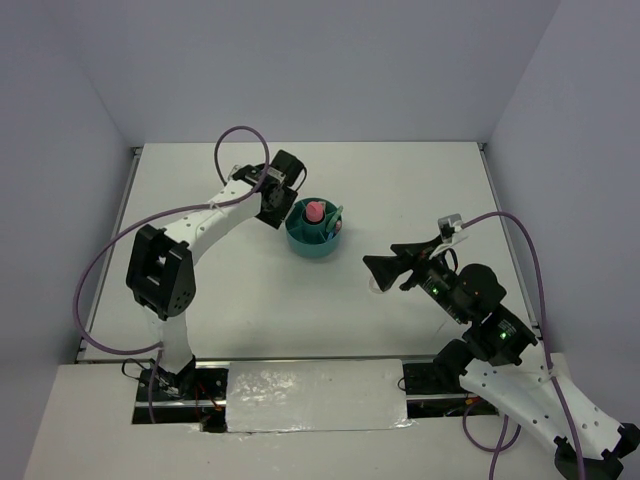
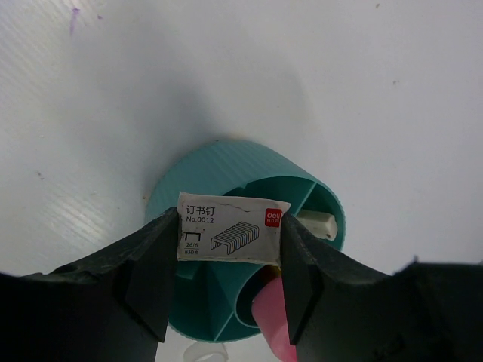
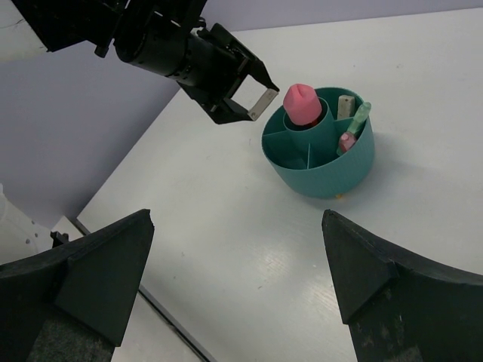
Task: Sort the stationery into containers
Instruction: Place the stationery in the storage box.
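My left gripper is shut on a small white staple box and holds it just above the left rim of the round teal organiser. A pink tube stands in the organiser's central cup. A beige eraser and green and pink capsule pieces lie in its ring compartments. A clear tape ring lies on the table beside the organiser. My right gripper hovers open and holds nothing, to the right of the organiser and apart from it.
The white table has raised edges at left and right, with grey walls behind. The left arm reaches in from the left with its cable looping above. A white panel lies between the arm bases.
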You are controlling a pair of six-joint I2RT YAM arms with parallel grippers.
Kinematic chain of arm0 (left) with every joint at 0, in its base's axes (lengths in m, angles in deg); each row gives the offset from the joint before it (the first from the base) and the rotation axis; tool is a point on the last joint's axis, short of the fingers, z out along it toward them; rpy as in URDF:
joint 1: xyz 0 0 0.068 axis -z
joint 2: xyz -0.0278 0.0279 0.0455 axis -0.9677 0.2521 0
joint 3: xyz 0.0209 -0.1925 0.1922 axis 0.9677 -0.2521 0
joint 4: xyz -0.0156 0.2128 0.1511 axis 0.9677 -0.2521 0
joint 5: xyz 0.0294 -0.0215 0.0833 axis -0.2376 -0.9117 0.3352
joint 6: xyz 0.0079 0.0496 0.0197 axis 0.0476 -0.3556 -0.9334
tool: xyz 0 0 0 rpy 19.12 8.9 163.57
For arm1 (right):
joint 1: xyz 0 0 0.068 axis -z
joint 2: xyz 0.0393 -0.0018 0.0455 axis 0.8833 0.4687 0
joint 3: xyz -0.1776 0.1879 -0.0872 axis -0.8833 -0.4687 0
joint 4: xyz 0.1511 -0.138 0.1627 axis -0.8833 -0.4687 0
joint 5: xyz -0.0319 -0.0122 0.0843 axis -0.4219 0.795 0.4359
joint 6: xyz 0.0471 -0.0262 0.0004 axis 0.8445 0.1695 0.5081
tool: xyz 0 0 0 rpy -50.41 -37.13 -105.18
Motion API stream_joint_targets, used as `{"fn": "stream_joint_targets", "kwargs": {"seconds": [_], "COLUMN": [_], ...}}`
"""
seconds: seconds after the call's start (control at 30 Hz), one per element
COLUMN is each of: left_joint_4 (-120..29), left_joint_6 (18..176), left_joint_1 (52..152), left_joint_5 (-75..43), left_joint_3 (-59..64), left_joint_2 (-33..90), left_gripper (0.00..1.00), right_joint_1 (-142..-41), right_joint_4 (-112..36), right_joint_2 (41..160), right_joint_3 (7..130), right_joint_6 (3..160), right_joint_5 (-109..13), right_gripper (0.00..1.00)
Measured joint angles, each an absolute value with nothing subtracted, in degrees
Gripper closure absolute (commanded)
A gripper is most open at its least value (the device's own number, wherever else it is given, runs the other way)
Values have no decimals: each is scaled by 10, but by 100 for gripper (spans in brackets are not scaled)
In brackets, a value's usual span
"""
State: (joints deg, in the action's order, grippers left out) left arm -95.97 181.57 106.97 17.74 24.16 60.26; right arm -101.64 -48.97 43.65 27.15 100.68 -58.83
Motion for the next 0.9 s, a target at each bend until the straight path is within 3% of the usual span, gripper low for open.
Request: {"fn": "stream_joint_targets", "kwargs": {"seconds": [0.4, 0.5, 0.73, 0.9], "left_joint_4": [-877, -873, -863, -859], "left_joint_6": [1787, 1782, 1780, 1769], "left_joint_1": [1068, 1068, 1068, 1068], "left_joint_5": [137, 129, 122, 120], "left_joint_3": [227, 225, 220, 219], "left_joint_2": [607, 615, 622, 622], "left_gripper": [92, 85, 58, 47], "right_joint_1": [-1016, -1016, -1016, -1016], "right_joint_4": [-491, -491, -491, -491], "right_joint_2": [435, 435, 438, 443], "right_joint_3": [269, 269, 269, 269], "right_joint_6": [999, 997, 995, 995], "right_joint_5": [-589, -589, -589, -589], "right_gripper": [0, 0, 0, 0]}}
